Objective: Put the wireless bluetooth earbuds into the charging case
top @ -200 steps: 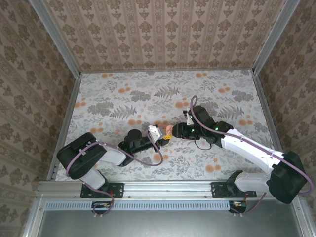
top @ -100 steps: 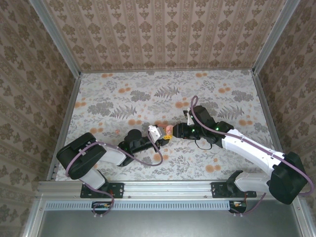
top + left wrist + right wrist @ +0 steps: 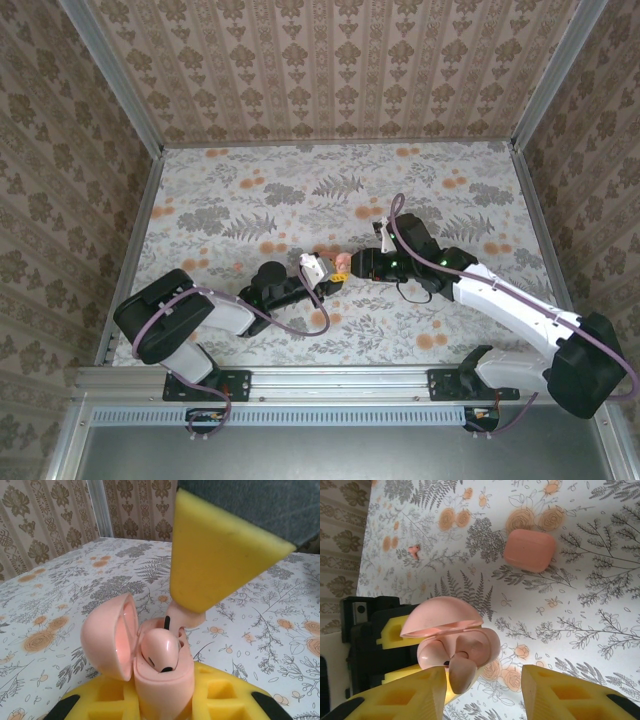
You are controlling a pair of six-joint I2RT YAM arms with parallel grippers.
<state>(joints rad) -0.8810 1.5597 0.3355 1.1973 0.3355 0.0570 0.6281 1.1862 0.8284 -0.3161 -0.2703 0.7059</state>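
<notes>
Left claw [image 3: 162, 702] clamped on charging case [image 3: 150, 677] (lid open), mid-surface [image 3: 250, 200]. Right claw [image 3: 482, 690] part open; one pad [image 3: 215, 565] touching earbud [image 3: 462, 675] at case mouth.

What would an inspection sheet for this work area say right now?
Surface: floral table, flat.
Job's things: open case; one bud seated inside; second bud at its mouth.
Clutter: closed pink box and loose bud on the table.
Grippers: left gripper shut on the case; right gripper open, one finger beside the second bud.
Cables: purple cables looped along both arms.
Surroundings: patterned walls, metal frame.
</notes>
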